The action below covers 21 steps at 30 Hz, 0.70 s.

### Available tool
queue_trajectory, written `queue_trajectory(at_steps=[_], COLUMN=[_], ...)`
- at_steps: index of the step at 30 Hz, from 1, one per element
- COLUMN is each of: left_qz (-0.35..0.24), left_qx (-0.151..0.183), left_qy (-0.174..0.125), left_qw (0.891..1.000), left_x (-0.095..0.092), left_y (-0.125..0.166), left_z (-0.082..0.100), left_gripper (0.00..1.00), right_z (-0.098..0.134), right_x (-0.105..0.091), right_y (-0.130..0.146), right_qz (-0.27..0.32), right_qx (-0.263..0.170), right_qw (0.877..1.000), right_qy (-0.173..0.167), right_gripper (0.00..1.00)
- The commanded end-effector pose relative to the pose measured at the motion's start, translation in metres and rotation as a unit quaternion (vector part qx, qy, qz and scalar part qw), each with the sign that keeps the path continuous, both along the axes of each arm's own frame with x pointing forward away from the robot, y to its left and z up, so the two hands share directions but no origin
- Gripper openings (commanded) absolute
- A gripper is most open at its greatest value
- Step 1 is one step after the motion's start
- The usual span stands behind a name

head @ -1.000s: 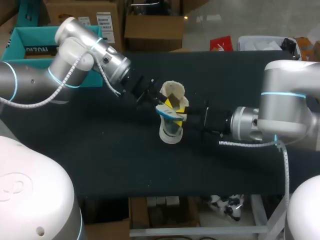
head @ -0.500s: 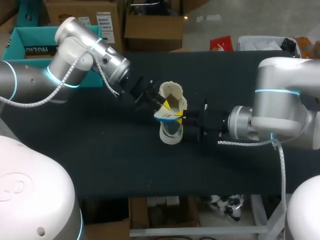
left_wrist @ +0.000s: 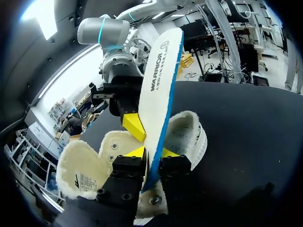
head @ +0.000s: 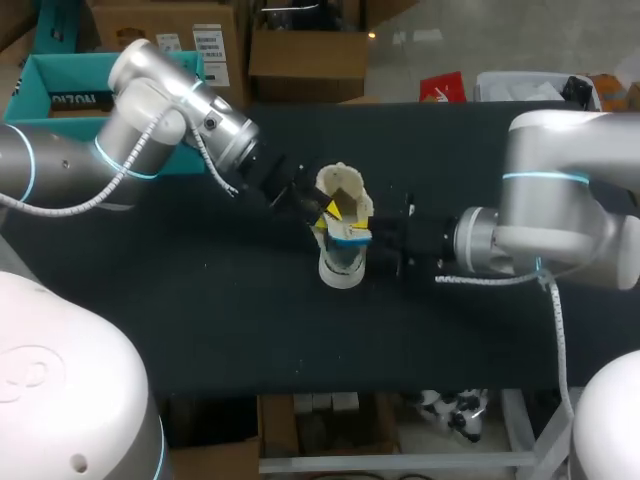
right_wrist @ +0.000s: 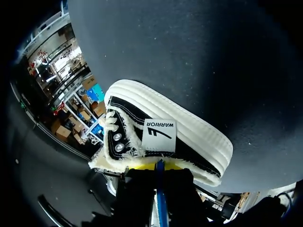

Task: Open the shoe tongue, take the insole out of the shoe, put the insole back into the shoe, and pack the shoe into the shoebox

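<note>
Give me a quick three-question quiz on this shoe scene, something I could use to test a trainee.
1. True or false: the insole lies flat on the table.
2. Where is the shoe? A: inside a box. B: on the table, near its middle. C: hanging off the table's edge.
3. Fill in: the left gripper is shut on the ____.
Key: 1 false, it is held on edge over the shoe; 2 B; 3 insole.
</note>
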<state>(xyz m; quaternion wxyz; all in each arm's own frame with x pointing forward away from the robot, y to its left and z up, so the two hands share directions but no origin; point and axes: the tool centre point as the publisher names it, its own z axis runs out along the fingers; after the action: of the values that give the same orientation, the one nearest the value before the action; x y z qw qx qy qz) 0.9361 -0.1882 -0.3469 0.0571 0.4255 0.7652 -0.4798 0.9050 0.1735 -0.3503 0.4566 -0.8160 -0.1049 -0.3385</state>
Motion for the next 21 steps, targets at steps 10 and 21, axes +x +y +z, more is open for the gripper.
queue_trajectory(at_steps=[10,21], left_qz=[-0.004,-0.002], left_qx=[-0.01,-0.02], left_qy=[-0.013,-0.034], left_qw=[1.0,0.999], left_x=[-0.012,-0.029], left_y=[0.005,0.01], left_z=[0.004,0.012], left_gripper=[0.48,0.37], right_z=[-0.003,0.0], right_x=[0.002,-0.005], right_y=[0.006,0.002], right_qz=[-0.017,-0.035], right_qx=[-0.012,-0.02], right_qw=[1.0,0.999], right_qy=[0.0,-0.004], right_gripper=[0.0,0.0])
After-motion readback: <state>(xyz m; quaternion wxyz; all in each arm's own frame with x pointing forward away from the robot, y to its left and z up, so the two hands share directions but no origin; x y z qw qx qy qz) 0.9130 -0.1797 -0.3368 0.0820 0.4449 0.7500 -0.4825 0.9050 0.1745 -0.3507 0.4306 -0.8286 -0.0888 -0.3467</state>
